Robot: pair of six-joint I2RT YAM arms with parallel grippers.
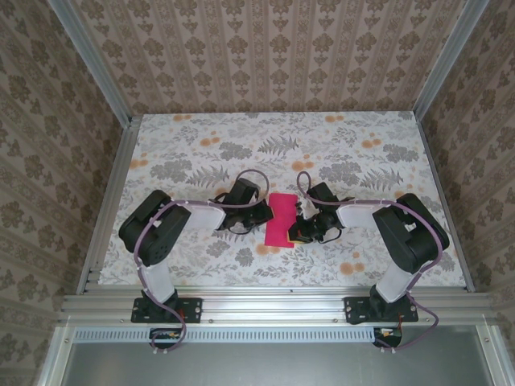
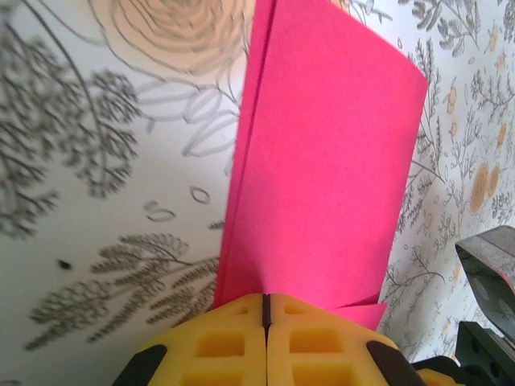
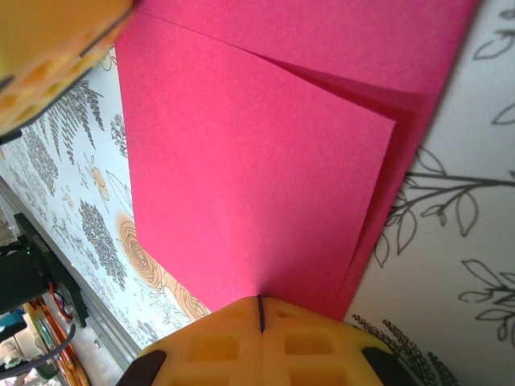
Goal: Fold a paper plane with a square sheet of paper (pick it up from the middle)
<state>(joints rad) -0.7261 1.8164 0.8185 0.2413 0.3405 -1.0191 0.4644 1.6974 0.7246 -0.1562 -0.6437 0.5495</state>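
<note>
The magenta-pink sheet of paper (image 1: 279,220) is folded into a narrower, layered shape and lies between the two arms near the table's middle front. My left gripper (image 2: 265,304) is shut on one edge of the paper (image 2: 322,161), its yellow fingers (image 2: 217,342) pressed together. From the opposite side my right gripper (image 3: 260,310) is shut on another edge of the paper (image 3: 257,161), where two overlapping layers show. In the top view the left gripper (image 1: 261,215) and right gripper (image 1: 298,225) flank the sheet closely.
The table (image 1: 201,161) has a floral cloth with grey leaves and orange flower prints (image 1: 350,268). Patterned walls enclose it on three sides, with a metal rail (image 1: 273,301) along the near edge. The other arm's yellow finger (image 3: 48,56) shows at the upper left of the right wrist view.
</note>
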